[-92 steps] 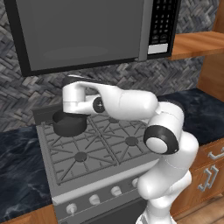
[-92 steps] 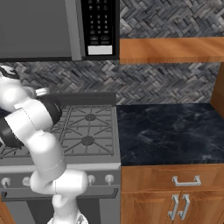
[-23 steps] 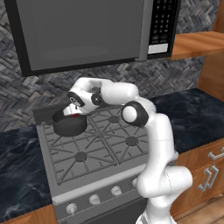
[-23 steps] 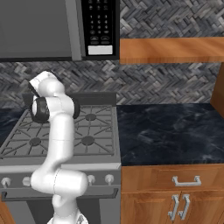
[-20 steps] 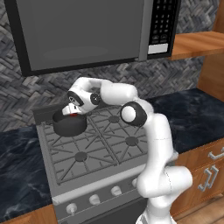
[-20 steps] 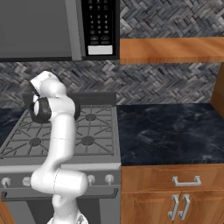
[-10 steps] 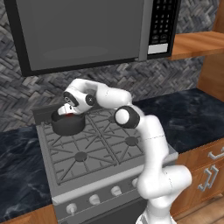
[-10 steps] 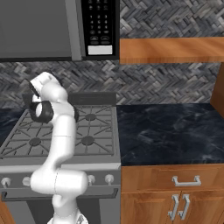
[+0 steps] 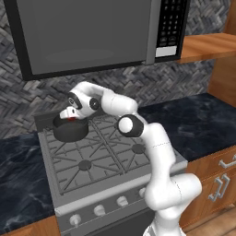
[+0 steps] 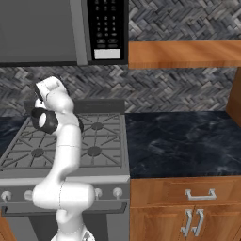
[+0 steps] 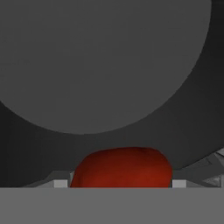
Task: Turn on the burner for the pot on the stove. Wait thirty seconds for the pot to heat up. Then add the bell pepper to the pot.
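Since the earlier frames the arm has changed its bend over the back left burner and brought the hand down to the pot, and over the last second the hand has crept a little further left and lower over the pot. The pot itself has shifted slightly to the left and back.

The pot is taken as landmark. It stands on the back left grate of the stove, directly under the big grey microwave. The gripper hangs just above the pot's rim, pointing down into it. The bell pepper shows in the hand view as a red lump between the finger tips at the bottom edge, with the pot's dark round floor beyond it. In the left base view a small spot of red shows at the gripper tip, just over the pot's opening. The jaws stand wide, with the pepper sitting between them; whether they press on it or have let go cannot be told from these pictures.

To the right of the pot lie the other back burner and, further on, the dark marbled counter. In front of the pot, the stove's front panel carries a row of pale knobs.

The microwave's keypad has rows of small buttons and a pale strip below, but no writing on it can be read.
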Robot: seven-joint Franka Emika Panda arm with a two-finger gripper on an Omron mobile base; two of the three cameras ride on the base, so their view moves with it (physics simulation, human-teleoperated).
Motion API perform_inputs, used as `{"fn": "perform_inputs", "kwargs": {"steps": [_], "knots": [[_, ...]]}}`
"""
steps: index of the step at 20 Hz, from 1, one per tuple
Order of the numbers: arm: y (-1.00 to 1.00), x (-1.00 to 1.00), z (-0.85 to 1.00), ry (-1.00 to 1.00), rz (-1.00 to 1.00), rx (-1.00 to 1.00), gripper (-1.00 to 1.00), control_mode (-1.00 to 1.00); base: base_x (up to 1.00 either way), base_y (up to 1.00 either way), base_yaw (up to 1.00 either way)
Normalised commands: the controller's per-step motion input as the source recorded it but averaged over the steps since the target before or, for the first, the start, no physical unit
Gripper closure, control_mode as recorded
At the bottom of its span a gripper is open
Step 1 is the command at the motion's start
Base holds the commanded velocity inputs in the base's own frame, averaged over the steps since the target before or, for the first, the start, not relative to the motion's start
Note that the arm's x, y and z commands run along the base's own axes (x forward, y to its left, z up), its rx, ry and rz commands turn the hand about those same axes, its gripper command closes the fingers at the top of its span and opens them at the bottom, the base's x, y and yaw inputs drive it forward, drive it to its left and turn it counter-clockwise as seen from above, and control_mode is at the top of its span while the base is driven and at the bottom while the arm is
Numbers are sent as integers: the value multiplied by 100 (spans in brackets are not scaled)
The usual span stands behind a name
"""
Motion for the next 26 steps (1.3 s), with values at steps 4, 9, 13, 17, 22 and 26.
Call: {"fn": "perform_inputs", "kwargs": {"steps": [4,9,13,17,22,26], "knots": [[-6,-10,-3,3,0,0,-100,-100,0,0,0],[0,-22,0,0,0,0,-100,-100,0,0,0],[0,-29,0,0,0,0,-100,-100,0,0,0],[0,-28,0,-1,0,0,-100,-100,0,0,0],[-1,-27,7,-12,0,0,-100,-100,0,0,0],[-6,-39,3,-27,0,0,-100,-100,0,0,0]]}}
